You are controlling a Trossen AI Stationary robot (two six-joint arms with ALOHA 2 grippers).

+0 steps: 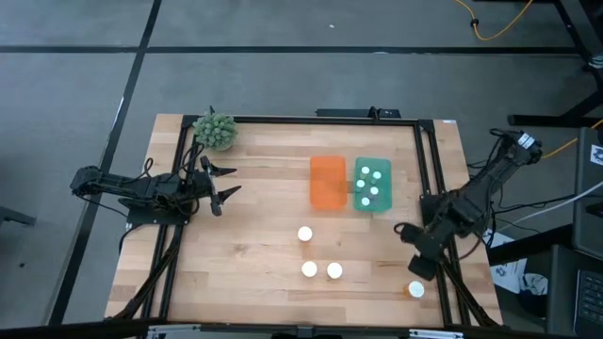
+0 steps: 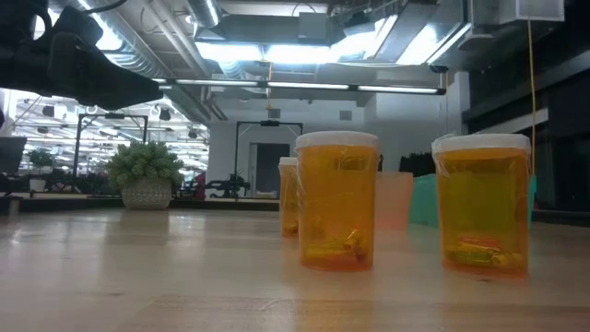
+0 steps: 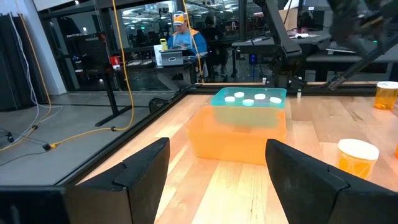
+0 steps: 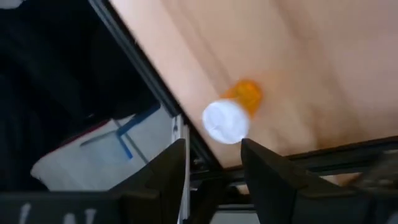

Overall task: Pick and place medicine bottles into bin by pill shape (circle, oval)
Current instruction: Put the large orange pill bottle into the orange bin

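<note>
Now reaching: my right claw (image 4: 211,165) spread, empty, above corner bottle (image 4: 229,115) standing near bench (image 1: 245,245) edge. Next: descend, straddle cap, clench. Left claw (image 3: 214,171) spread, waiting beside plant (image 1: 215,130).

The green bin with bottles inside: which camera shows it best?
The high view: the green bin shows whole from above, five white caps inside. The left wrist view sees it behind the orange bin; the low view shows a sliver; the right wrist view, nothing.

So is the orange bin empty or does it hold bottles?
Empty. The high view shows the orange bin with no white caps inside, while the green bin beside it holds five capped bottles.
</note>
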